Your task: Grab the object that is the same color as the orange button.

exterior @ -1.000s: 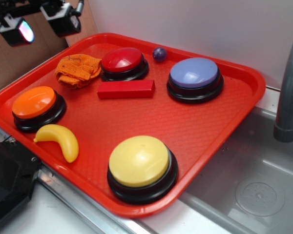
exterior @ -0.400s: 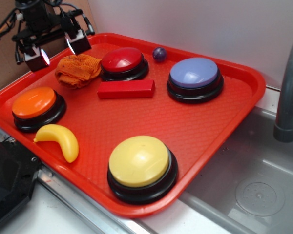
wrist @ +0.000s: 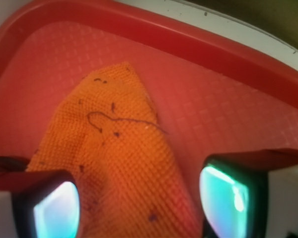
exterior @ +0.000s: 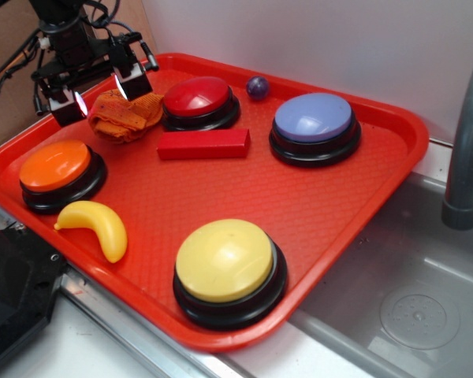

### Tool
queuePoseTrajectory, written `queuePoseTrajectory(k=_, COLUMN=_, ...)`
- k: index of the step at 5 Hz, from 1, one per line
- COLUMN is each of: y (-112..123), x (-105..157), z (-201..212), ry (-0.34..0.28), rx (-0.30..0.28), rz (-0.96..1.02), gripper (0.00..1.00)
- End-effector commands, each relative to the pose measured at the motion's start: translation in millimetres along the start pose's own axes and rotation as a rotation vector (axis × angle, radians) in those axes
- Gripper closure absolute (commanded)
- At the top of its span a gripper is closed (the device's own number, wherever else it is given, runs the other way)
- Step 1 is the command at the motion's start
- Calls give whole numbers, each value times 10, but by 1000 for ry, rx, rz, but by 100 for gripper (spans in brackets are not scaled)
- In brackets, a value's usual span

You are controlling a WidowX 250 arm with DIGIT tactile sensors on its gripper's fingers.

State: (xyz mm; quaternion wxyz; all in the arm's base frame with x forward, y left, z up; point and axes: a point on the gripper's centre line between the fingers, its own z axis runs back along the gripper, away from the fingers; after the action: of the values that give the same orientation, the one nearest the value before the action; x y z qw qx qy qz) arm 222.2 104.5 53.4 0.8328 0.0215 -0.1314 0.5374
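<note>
The object, a lumpy orange knitted cloth (exterior: 126, 115), lies at the tray's back left beside the red button. My gripper (exterior: 96, 93) stands open right over it, one finger on each side. In the wrist view the cloth (wrist: 116, 158) fills the space between the two fingers (wrist: 52, 210), and the jaws stand wide apart without pressing it. The orange button (exterior: 57, 167), glossy dome on a black base, sits at the tray's left edge, in front of the cloth.
On the red tray (exterior: 331, 220) are a red button (exterior: 197, 98), a red block (exterior: 203, 144), a blue button (exterior: 314, 120), a yellow button (exterior: 225, 261), a yellow banana (exterior: 94, 226) and a small purple ball (exterior: 258, 87). A grey pipe (exterior: 467, 150) rises over the sink on the right.
My gripper has come down and to the right, from above the tray's back left corner to straddling the orange cloth. Nothing on the tray has moved.
</note>
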Motion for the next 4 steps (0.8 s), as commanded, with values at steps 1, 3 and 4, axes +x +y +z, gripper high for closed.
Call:
queuePoseTrajectory(k=1, y=135, x=125, z=-118, ry=3, rx=-5, rz=45, gripper=0)
queuePoseTrajectory(k=3, y=129, x=136, z=-147, ry=-16, rx=-21, rz=52, gripper=100)
queuePoseTrajectory(k=4, y=87, x=148, z=-46, ry=-47, rx=-30, rz=6, gripper=100)
